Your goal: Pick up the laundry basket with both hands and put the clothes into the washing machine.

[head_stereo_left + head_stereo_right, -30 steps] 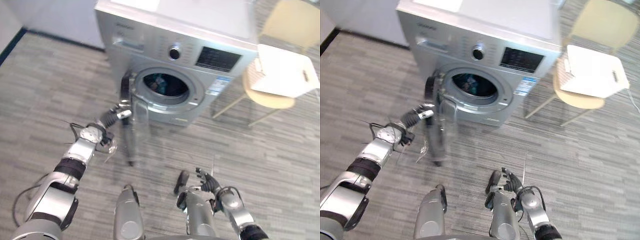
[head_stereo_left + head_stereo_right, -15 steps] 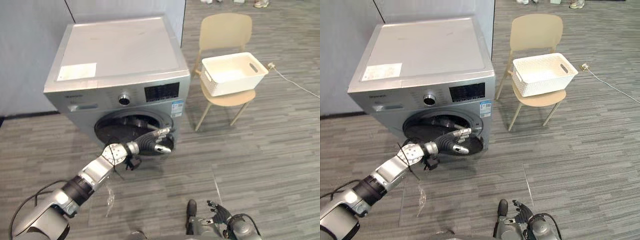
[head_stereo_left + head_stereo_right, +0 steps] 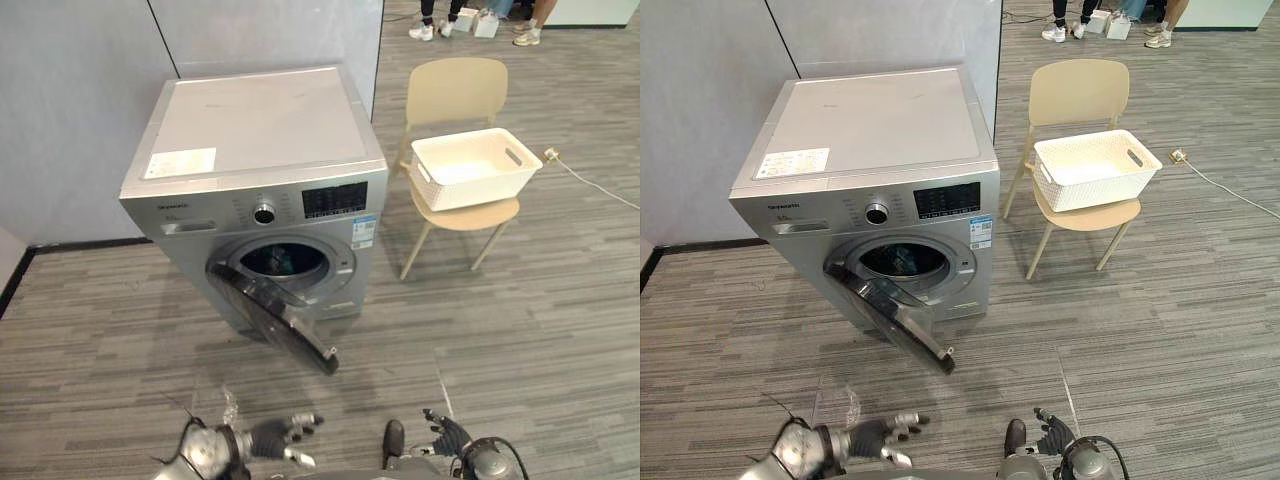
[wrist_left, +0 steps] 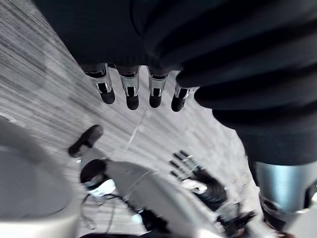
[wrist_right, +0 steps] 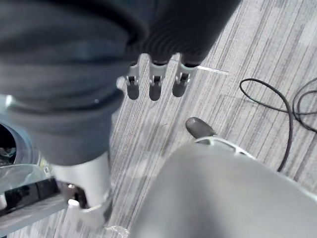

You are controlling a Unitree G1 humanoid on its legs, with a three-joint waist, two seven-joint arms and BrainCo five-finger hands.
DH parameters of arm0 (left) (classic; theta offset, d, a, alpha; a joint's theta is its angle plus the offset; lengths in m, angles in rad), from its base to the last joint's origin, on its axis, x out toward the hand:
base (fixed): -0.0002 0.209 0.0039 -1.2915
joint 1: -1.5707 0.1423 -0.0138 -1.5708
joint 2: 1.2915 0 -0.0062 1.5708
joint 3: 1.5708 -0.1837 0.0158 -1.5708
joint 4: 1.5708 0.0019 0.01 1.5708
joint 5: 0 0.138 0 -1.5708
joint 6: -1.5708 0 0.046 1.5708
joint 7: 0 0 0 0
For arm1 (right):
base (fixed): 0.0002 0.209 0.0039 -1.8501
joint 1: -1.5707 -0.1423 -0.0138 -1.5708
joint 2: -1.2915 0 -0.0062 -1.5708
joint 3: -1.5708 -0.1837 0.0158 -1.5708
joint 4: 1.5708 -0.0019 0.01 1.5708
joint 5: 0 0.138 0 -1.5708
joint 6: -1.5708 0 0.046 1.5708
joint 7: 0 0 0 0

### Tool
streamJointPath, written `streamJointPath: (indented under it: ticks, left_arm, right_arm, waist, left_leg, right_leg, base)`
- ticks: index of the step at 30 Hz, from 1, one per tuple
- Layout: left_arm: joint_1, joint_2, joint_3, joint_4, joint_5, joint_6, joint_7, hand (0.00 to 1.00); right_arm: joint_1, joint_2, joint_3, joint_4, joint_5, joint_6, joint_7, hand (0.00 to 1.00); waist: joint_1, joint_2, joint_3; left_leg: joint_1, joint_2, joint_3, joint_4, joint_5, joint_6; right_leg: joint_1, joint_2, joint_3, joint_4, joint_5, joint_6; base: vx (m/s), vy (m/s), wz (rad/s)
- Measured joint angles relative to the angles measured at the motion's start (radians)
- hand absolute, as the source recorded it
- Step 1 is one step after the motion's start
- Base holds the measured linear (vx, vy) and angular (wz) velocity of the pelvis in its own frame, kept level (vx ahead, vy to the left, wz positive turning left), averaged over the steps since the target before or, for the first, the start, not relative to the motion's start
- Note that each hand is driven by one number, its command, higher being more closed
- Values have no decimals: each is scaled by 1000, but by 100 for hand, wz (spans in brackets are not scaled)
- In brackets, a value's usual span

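Hands, low pose: I see my left hand (image 3: 262, 438) and right hand (image 3: 450, 437) before the washing machine (image 3: 260, 130), the 2 hands' fingers loosely extended, empty; laundry basket (image 3: 470, 188) sits on chair (image 3: 455, 90).

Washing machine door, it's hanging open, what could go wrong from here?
The door stands open, jutting low in front of the washing machine; stepping closer could knock it. The basket sits on a chair beside the machine, far from the left hand and right hand, both open and empty, so fetching it likely means moving past that door.
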Motion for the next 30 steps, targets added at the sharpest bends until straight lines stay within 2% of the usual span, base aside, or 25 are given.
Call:
streamJointPath:
  ticks: [2, 3, 4, 5, 6, 7, 8, 9, 10, 11, 12, 13, 14, 15, 18, 20, 21, 22, 26, 30]
  left_arm:
    - [-102, -151, 8, 276, 228, -32, 56, 0]
    - [-149, -186, 24, 350, 273, -33, 75, 0]
    - [-227, -234, 64, 447, 358, -31, 123, 0]
    - [-348, -271, 133, 552, 472, -20, 215, 0]
    - [-481, -266, 198, 634, 541, -6, 277, 0]
    - [-555, -251, 227, 664, 574, 8, 316, 0]
    - [-708, -189, 258, 727, 631, 39, 350, 0]
    - [-817, -111, 300, 780, 645, 69, 414, 0]
    - [-864, -71, 321, 780, 649, 85, 444, 0]
    - [-959, -11, 354, 780, 651, 121, 489, 0]
    - [-1023, 30, 368, 779, 650, 136, 513, 0]
    - [-1101, 58, 398, 776, 648, 154, 546, 0]
    - [-1134, 62, 404, 767, 648, 164, 561, 0]
    - [-1180, 49, 421, 703, 637, 178, 602, 0]
    - [-1226, -23, 431, 573, 638, 195, 683, 0]
    - [-1273, -111, 422, 481, 640, 185, 744, 0]
    - [-1293, -162, 408, 453, 642, 175, 784, 0]
    - [-1298, -183, 398, 452, 653, 171, 803, 0]
    - [-1266, -203, 384, 444, 683, 173, 829, 0]
    - [-1139, -203, 385, 409, 682, 187, 827, 0]
  right_arm:
    - [-11, 20, -4, -74, 5, 0, -5, 0]
    - [-22, 24, -8, -97, 6, -1, -8, 0]
    - [-44, 34, -19, -124, 10, -2, -17, 0]
    - [-76, 43, -25, -154, 15, -5, -39, 0]
    - [-95, 48, -26, -183, 19, -6, -57, 0]
    - [-100, 49, -26, -198, 23, -8, -68, 0]
    - [-109, 49, -26, -226, 33, -8, -84, 0]
    - [-109, 49, -27, -268, 53, -10, -105, 0]
    - [-103, 49, -30, -293, 59, -11, -115, 0]
    - [-85, 51, -41, -344, 80, -13, -134, 0]
    - [-73, 52, -46, -382, 92, -14, -140, 0]
    - [-72, 51, -48, -413, 114, -22, -155, 0]
    - [-67, 54, -48, -423, 129, -29, -160, 0]
    - [-57, 73, -48, -429, 144, -43, -177, 0]
    - [-57, 97, -46, -433, 162, -65, -199, 0]
    - [-56, 103, -47, -433, 162, -74, -220, 0]
    - [-55, 107, -48, -432, 169, -83, -228, 0]
    - [-52, 108, -47, -428, 170, -91, -237, 0]
    - [-51, 109, -41, -397, 186, -96, -246, 0]
    - [-51, 112, -39, -361, 203, -96, -257, 0]
  waist:
    - [-4, -4, 36]
    - [-7, -9, 57]
    - [-10, -8, 94]
    - [-19, -21, 158]
    - [-31, -39, 215]
    - [-30, -52, 246]
    - [-31, -78, 295]
    - [-36, -110, 334]
    - [-43, -125, 350]
    - [-51, -154, 377]
    - [-51, -163, 395]
    - [-49, -156, 411]
    - [-49, -156, 411]
    - [-46, -163, 416]
    - [-42, -163, 416]
    - [-45, -163, 416]
    - [-57, -163, 416]
    - [-57, -163, 416]
    - [-55, -162, 417]
    - [-47, -160, 419]
  left_leg:
    - [-59, 6, 14, 54, -10, 6]
    - [-77, 8, 17, 79, -14, 8]
    - [-113, 17, 21, 120, -22, 14]
    - [-161, 26, 24, 171, -30, 19]
    - [-205, 39, 24, 220, -35, 22]
    - [-225, 47, 24, 244, -40, 23]
    - [-277, 72, 24, 293, -53, 23]
    - [-329, 88, 26, 336, -59, 26]
    - [-355, 93, 24, 351, -60, 28]
    - [-400, 104, 26, 367, -60, 29]
    - [-425, 108, 27, 367, -57, 29]
    - [-456, 142, 43, 347, -34, 54]
    - [-471, 145, 44, 344, -30, 56]
    - [-495, 147, 29, 352, -25, 46]
    - [-507, 159, 27, 353, -13, 31]
    - [-506, 157, 27, 343, -12, 31]
    - [-494, 151, 30, 333, -12, 31]
    - [-481, 143, 34, 325, -12, 31]
    - [-435, 121, 49, 282, 2, 22]
    - [-404, 111, 38, 252, 15, 15]
  right_leg:
    - [-53, 1, 22, 3, 21, 1]
    - [-69, -1, 29, 6, 28, -4]
    - [-98, 0, 39, 12, 43, -9]
    - [-136, 1, 49, 25, 56, -9]
    - [-172, 5, 54, 44, 70, -22]
    - [-192, 8, 61, 55, 72, -24]
    - [-233, 16, 71, 71, 84, -30]
    - [-275, 22, 79, 74, 98, -25]
    - [-296, 24, 81, 73, 104, -15]
    - [-332, 27, 83, 61, 104, -8]
    - [-347, 33, 77, 41, 71, 25]
    - [-390, 40, 60, 79, 41, 27]
    - [-417, 34, 58, 148, 50, -16]
    - [-423, 36, 67, 182, 40, -50]
    - [-422, 52, 65, 152, 60, -59]
    - [-420, 52, 63, 146, 60, -59]
    - [-413, 51, 66, 144, 60, -59]
    - [-408, 50, 73, 143, 60, -59]
    - [-389, 46, 91, 135, 60, -59]
    - [-355, 47, 85, 114, 61, -57]
  base:
    - [-87, -5, -24]
    - [-109, -8, -25]
    - [-163, 0, -25]
    - [-248, 6, -25]
    - [-310, 6, -24]
    - [-275, 9, -28]
    - [-344, 7, -36]
    - [-290, -1, -34]
    - [-334, -20, -24]
    - [-201, -30, -16]
    - [-223, -50, -27]
    - [-148, -35, -23]
    - [-6, 2, -12]
    - [89, 9, 1]
    - [97, -52, -6]
    - [100, -5, -2]
    - [86, 17, -5]
    - [82, 20, -12]
    - [47, -7, -9]
    - [16, -44, 8]
